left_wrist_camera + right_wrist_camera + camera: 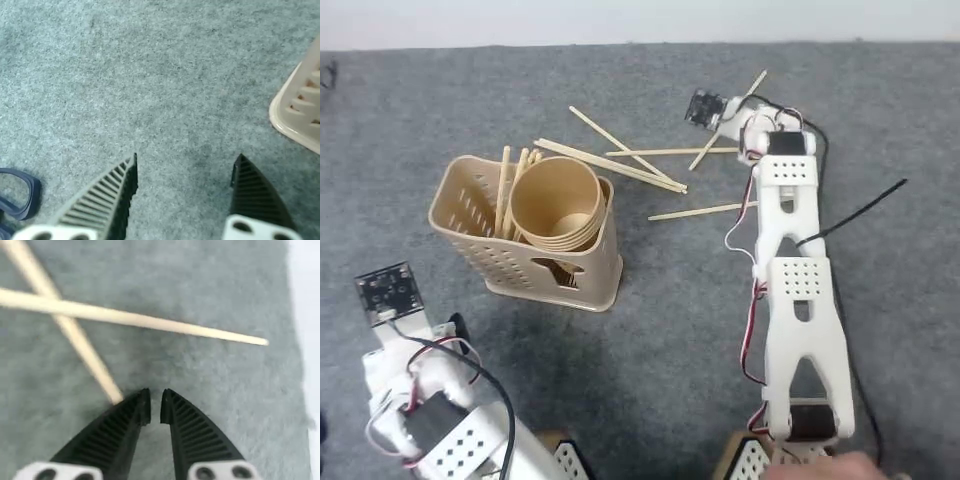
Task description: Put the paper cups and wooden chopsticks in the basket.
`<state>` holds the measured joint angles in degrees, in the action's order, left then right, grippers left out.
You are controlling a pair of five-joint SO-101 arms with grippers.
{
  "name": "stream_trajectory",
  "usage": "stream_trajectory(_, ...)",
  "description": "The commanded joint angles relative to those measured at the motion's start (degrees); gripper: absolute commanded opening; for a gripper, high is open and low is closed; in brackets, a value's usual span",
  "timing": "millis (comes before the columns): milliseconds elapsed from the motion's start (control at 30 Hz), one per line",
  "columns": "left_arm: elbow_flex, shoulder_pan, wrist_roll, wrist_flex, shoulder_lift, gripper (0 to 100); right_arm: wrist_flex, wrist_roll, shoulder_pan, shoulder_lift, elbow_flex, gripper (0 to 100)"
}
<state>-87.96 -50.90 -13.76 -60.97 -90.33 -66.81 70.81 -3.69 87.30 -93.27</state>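
A beige slotted basket (490, 262) stands left of centre and holds a stack of paper cups (558, 200) plus a few wooden chopsticks (505, 185). Several more chopsticks (620, 163) lie scattered on the grey carpet to its right. The right arm stretches to the far right, with its gripper (155, 407) slightly open just above the carpet and nothing between the fingers. Two crossed chopsticks (125, 317) lie in front of it, and one end runs under a fingertip (137, 407). My left gripper (182, 175) hangs open over bare carpet at the near left, with the basket's corner (300, 112) off to one side.
A loose chopstick (700, 211) lies beside the right arm's forearm (790, 210). A black strap (855, 212) sticks out from that arm. A dark loop (17, 192) lies on the carpet by the left gripper. The carpet ends at a pale wall (620, 20) at the far side.
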Motion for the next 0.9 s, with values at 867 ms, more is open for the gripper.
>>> stream_trajectory(867, 0.31, 2.02, -0.62, 1.14, -0.44, 29, 18.86, -4.22, -2.15, -5.23, -2.99, 4.8)
